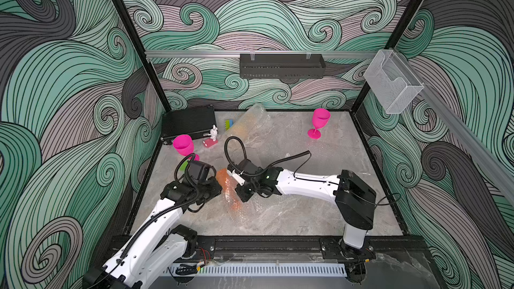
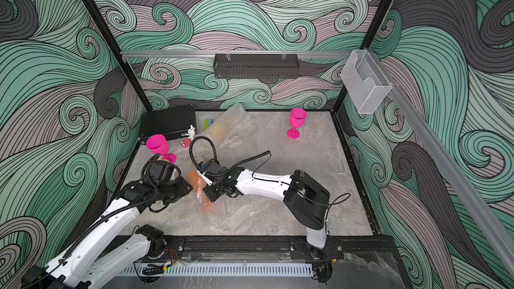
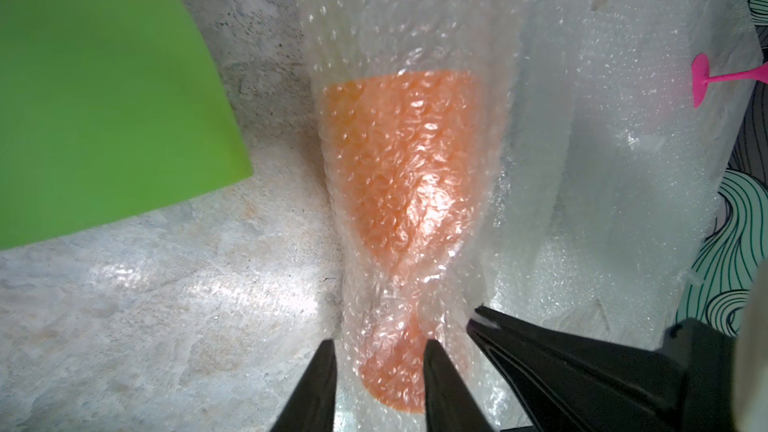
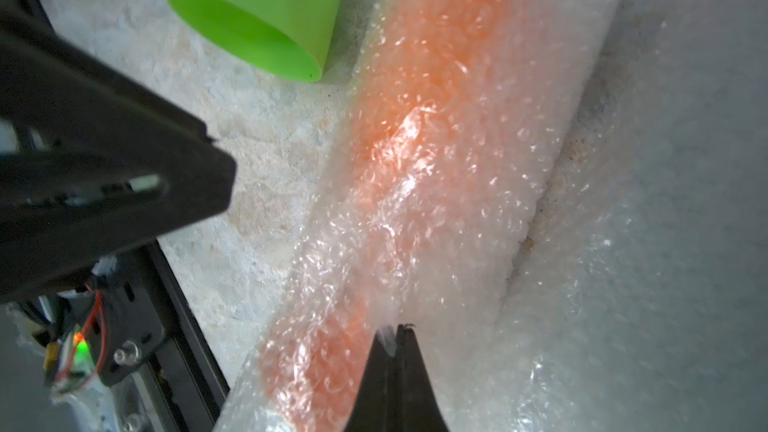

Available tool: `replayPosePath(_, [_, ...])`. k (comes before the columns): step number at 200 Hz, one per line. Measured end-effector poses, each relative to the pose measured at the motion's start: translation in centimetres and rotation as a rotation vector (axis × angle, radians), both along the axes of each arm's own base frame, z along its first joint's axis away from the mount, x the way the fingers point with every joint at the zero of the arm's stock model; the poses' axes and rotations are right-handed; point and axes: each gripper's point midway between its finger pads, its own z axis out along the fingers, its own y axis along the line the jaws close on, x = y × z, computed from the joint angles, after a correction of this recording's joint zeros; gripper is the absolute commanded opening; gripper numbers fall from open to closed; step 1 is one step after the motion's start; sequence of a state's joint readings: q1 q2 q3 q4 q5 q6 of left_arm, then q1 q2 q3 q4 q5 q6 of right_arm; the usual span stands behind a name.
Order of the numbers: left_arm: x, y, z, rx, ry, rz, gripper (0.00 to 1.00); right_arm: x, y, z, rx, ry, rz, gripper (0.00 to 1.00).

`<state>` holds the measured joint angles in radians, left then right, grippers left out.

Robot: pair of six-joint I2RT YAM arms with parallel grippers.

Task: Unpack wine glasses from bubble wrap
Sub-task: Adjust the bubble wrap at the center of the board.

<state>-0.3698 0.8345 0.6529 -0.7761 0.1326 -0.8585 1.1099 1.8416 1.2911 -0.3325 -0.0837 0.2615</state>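
An orange wine glass point(image 1: 228, 187) point(image 2: 198, 186) lies mid-table inside a bubble wrap sleeve point(image 3: 415, 27). My left gripper point(image 3: 380, 347) point(image 1: 218, 187) is part open over the wrapped foot. My right gripper point(image 4: 392, 330) point(image 1: 237, 192) is shut, pinching a fold of the sleeve beside the foot. A bare lime green glass point(image 4: 257, 18) point(image 3: 104, 97) lies on its side close by. Two magenta glasses stand unwrapped, one at the left point(image 1: 183, 145) and one at the back right point(image 1: 319, 122). Another bubble wrap bundle point(image 1: 249, 120) with something yellowish inside lies at the back.
A flat bubble wrap sheet point(image 1: 281, 145) covers the table's middle. A black case point(image 1: 189, 125), a white rabbit figurine point(image 1: 213, 132) and a green-and-blue block point(image 1: 228, 124) sit at the back left. A black rack point(image 1: 282, 65) and a clear bin point(image 1: 392, 82) hang on the walls.
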Motion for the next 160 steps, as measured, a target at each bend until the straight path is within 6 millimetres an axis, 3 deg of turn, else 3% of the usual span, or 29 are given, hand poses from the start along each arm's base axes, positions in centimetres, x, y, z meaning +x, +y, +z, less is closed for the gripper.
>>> replayPosePath(44, [0.3, -1.6, -0.9, -0.053, 0.06, -0.04, 0.37, 0.5, -2.8, 0.9, 0.034, 0.008, -0.101, 0.0])
replayPosePath(94, [0.9, -4.0, -0.3, -0.133, 0.037, -0.095, 0.5, 1.0, -5.7, 1.8, 0.097, 0.005, -0.228, 0.0])
replayPosePath(125, [1.2, -6.4, -0.1, -0.181, 0.025, -0.143, 0.52, 0.9, -6.1, 0.8, 0.094, 0.036, -0.255, 0.0])
replayPosePath(160, [0.5, -8.4, -1.6, -0.183, 0.064, -0.183, 0.53, 1.1, -5.7, 1.1, 0.13, 0.06, -0.263, 0.0])
